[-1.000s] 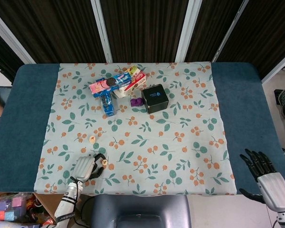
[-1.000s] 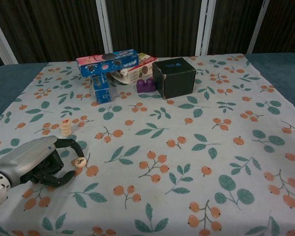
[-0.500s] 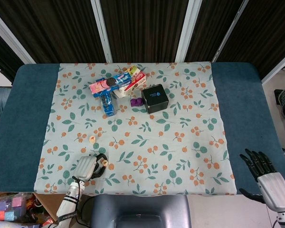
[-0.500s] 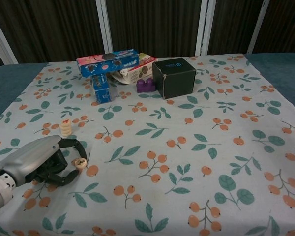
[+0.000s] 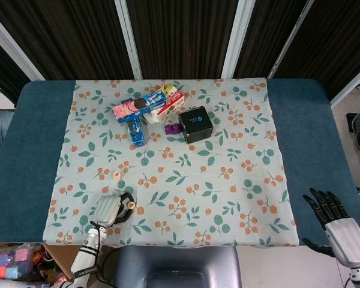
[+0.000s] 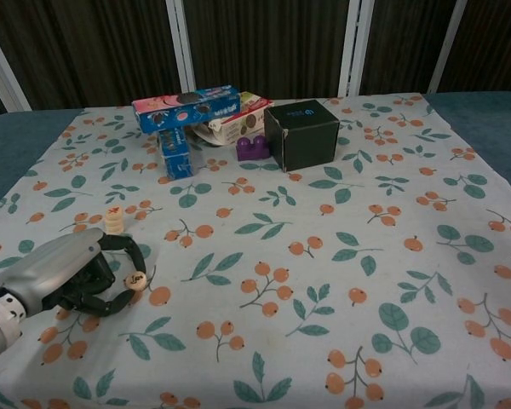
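My left hand lies at the near left of the flowered cloth. Between its thumb and a curled finger it pinches a small round wooden game piece, right at the cloth's surface. A short stack of like pieces stands just beyond the hand, apart from it. My right hand shows only in the head view, off the table's near right corner. Its fingers are spread and it holds nothing.
At the far middle sit a black box, a purple block, a blue biscuit box lying across a smaller blue box, and a red-and-white packet. Blue table borders the cloth.
The left hand has risen slightly with the round piece still between its fingers. The right hand has not moved.
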You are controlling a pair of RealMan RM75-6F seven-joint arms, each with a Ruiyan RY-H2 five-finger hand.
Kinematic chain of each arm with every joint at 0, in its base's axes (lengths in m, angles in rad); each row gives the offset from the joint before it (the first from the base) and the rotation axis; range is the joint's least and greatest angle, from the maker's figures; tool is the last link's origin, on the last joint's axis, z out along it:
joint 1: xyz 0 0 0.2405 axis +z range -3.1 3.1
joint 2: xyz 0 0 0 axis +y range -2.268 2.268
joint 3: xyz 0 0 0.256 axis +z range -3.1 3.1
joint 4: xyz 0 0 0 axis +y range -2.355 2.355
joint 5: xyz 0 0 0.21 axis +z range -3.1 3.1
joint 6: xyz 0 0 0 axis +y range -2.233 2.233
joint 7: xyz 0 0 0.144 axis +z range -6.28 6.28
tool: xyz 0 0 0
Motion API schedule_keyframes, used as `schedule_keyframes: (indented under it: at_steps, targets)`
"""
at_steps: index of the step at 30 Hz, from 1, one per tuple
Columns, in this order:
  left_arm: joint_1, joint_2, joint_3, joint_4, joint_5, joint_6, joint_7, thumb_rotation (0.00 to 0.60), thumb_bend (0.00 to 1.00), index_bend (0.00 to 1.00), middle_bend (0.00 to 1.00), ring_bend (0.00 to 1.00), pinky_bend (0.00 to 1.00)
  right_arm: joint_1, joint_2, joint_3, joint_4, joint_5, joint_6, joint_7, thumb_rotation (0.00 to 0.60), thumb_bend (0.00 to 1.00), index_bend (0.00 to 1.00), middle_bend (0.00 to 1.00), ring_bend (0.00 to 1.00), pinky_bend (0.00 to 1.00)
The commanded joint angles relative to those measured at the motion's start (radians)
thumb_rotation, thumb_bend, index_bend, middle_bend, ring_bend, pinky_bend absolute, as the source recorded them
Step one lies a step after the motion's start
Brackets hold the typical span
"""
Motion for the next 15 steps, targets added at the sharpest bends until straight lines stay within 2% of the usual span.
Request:
schedule_keyframes:
  at_steps: [1, 4, 9, 15]
  targets:
    - [-0.005, 0.01, -0.017, -0.012, 0.003, 0.008, -0.002, 0.6, 0.42, 0.53, 1.0, 1.0, 1.0, 0.0, 0.0, 0.0, 0.0, 0.001, 0.0, 0.0, 0.6, 0.14, 0.0, 0.0, 0.0, 0.0]
    - [-0.021, 0.025, -0.062, -0.032, 0.001, 0.024, -0.001, 0.6, 0.42, 0.54, 1.0, 1.0, 1.0, -0.001, 0.001, 0.001, 0.0, 0.003, 0.003, 0.004, 0.6, 0.14, 0.0, 0.0, 0.0, 0.0]
    - [-0.065, 0.047, -0.175, -0.044, -0.067, 0.015, 0.02, 0.6, 0.42, 0.53, 1.0, 1.0, 1.0, 0.0, 0.001, 0.002, 0.0, 0.003, 0.0, 0.003, 0.6, 0.14, 0.0, 0.0, 0.0, 0.0]
    - [-0.111, 0.051, -0.255, -0.01, -0.174, -0.025, 0.064, 0.6, 0.42, 0.51, 1.0, 1.0, 1.0, 0.001, -0.001, 0.002, -0.001, 0.006, -0.006, -0.004, 0.6, 0.14, 0.0, 0.0, 0.0, 0.0]
